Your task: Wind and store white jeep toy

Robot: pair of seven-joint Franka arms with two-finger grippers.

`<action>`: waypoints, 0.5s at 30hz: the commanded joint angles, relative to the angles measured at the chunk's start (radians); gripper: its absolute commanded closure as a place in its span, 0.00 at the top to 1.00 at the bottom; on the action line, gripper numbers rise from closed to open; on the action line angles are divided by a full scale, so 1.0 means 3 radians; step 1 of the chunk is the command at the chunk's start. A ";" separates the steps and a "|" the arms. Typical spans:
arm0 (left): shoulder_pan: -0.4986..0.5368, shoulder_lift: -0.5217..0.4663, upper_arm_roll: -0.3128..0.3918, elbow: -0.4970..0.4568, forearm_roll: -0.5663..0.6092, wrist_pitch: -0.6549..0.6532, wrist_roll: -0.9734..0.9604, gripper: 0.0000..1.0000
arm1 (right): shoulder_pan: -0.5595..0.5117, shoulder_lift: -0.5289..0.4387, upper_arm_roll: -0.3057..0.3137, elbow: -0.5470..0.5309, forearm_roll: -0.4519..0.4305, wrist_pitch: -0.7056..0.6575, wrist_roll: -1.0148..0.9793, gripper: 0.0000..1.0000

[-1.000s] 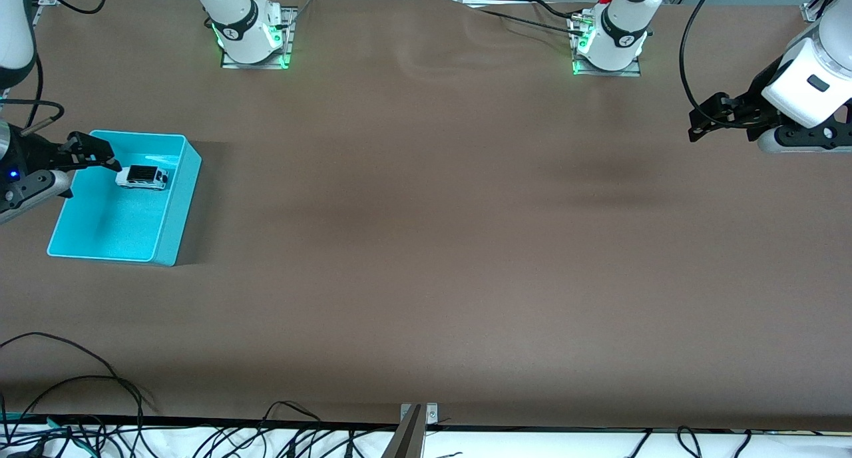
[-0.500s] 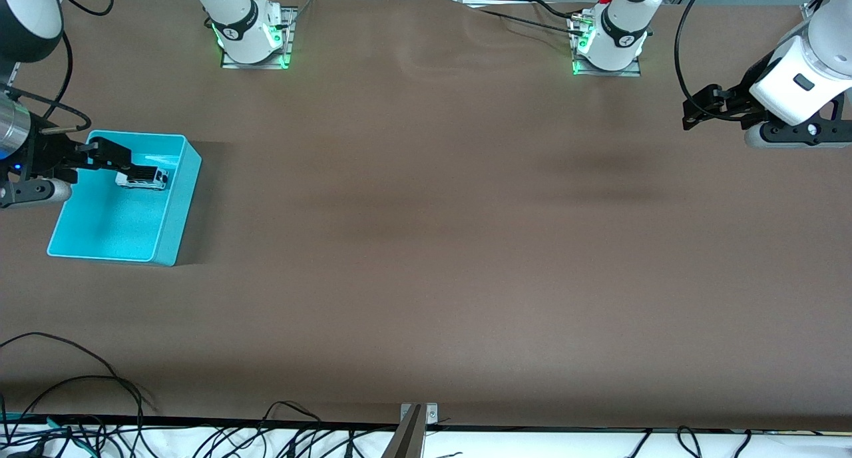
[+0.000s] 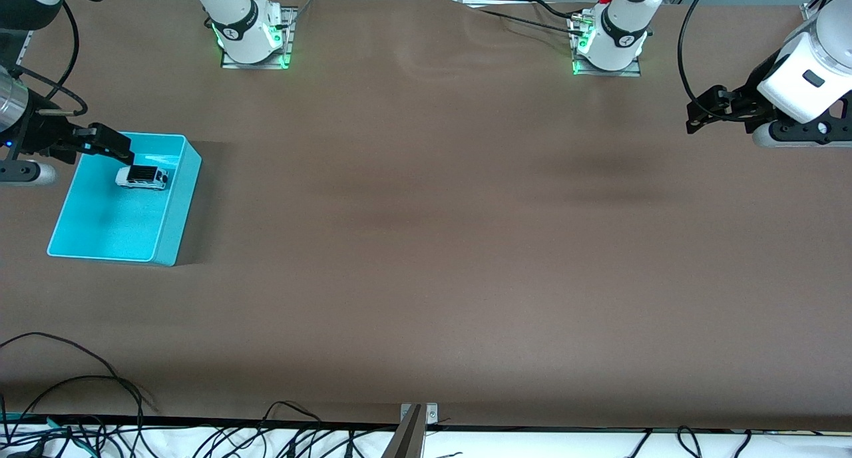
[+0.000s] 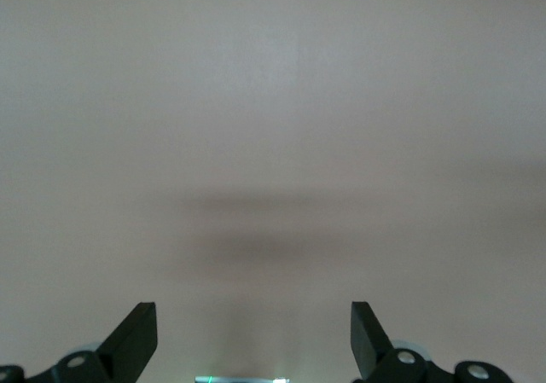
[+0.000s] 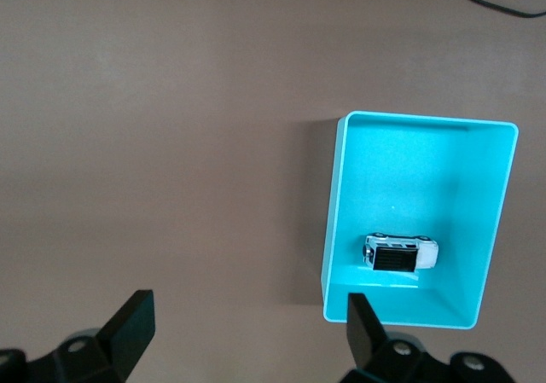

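Observation:
The white jeep toy (image 3: pixel 141 177) (image 5: pixel 401 253), with its black roof panel up, lies inside the turquoise bin (image 3: pixel 178 208) (image 5: pixel 333 221), close to the bin's wall that is farther from the front camera. My right gripper (image 3: pixel 117 149) (image 5: pixel 247 325) hovers open and empty over that edge of the bin, up above the jeep and not touching it. At the left arm's end of the table my left gripper (image 3: pixel 695 117) (image 4: pixel 253 332) hangs open over bare brown tabletop, holding nothing.
The bin stands at the right arm's end of the brown table (image 3: pixel 426 245). Both arm bases (image 3: pixel 249 38) (image 3: pixel 609 42) are bolted along the table's edge farthest from the front camera. Loose black cables (image 3: pixel 80 378) lie at the edge nearest that camera.
My right gripper has lifted and drawn back from the jeep, which stays in the bin. The left gripper has shifted only slightly over the bare table.

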 commanded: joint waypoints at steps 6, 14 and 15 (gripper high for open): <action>-0.0014 0.0051 -0.0008 0.0150 -0.0023 -0.0001 -0.0030 1.00 | -0.0006 -0.0117 0.0001 -0.0151 -0.0071 0.0097 0.0027 1.00; 0.0001 0.0035 0.0002 0.0171 -0.0069 -0.0011 -0.0035 1.00 | -0.0022 -0.0081 0.0001 -0.0146 -0.0060 0.0097 0.0007 1.00; -0.0004 0.0036 0.0002 0.0166 -0.0069 -0.0006 -0.0035 1.00 | -0.0022 -0.0076 0.0001 -0.0146 -0.0060 0.0102 0.0007 1.00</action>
